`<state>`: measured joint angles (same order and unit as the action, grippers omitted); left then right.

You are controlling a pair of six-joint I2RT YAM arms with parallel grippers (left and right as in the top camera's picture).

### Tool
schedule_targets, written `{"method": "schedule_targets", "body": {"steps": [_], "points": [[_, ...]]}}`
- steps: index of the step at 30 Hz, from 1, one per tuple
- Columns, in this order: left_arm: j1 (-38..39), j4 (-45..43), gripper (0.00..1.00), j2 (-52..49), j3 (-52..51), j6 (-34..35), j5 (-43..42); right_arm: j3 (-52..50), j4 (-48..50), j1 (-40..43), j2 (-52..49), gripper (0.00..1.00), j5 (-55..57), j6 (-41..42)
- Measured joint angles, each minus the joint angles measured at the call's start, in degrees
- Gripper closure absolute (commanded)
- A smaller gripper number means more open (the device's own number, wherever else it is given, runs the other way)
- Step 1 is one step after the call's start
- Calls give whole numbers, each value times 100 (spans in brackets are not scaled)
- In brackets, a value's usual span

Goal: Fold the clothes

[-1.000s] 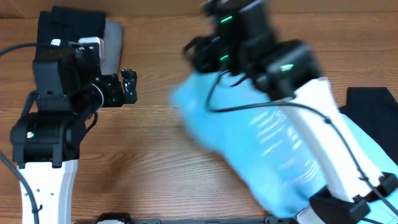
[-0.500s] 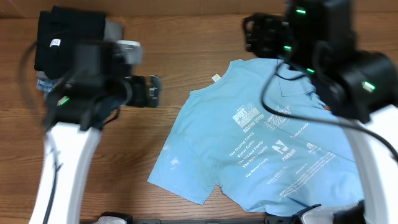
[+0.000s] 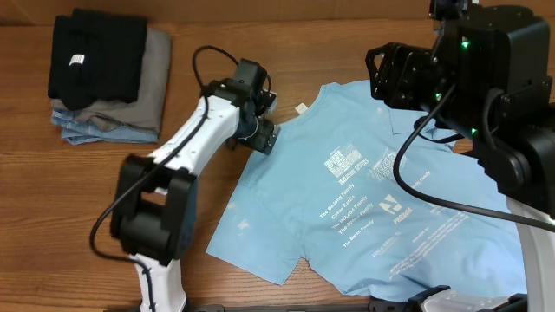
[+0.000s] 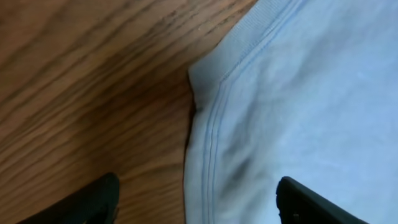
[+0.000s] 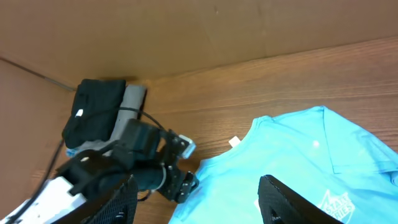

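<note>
The sky-blue T-shirt [image 3: 373, 199] lies spread open with its lettering up, filling the middle and right of the overhead frame, one sleeve reaching toward the lower left. It is flat and unfolded, so I judge that work on this piece is only starting. At its upper-left edge the left tool [image 4: 199, 202] sits low over the bench [image 3: 87, 217]. Its two fingers are spread with the stitched edge between them, released and clamping nothing, which suits pinching that edge for a first fold. The right tool [image 5: 199, 202] hangs higher at the upper right, fingers apart and empty, looking down on the cloth. In the upper left corner a stack [image 3: 104, 78] holds three folded pieces: black on top, grey, then denim. That makes one shirt open, three pieces folded, two tools.
</note>
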<state>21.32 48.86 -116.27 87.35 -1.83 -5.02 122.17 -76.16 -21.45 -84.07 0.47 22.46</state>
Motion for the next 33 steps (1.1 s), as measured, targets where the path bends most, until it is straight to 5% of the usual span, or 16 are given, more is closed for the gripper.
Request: {"method": "schedule_targets", "body": {"steps": [8, 12, 19, 27, 33], "points": [[227, -184, 47, -573, 0, -31, 129, 0, -125, 0, 0, 34, 0, 0], [332, -243, 96, -627, 9, -35, 426, 0, -142, 0, 0, 34, -2, 0], [393, 527, 96, -675, 160, 304, 1456, 0, -326, 0, 0, 33, 291, 4], [-723, 1773, 96, -761, 1115, 649, 2492, 0, -527, 4, -101, 33, 595, 0], [-1700, 2103, 64, -761, 1246, 767, 2551, 0, -544, 4, -122, 30, 664, 0]]}}
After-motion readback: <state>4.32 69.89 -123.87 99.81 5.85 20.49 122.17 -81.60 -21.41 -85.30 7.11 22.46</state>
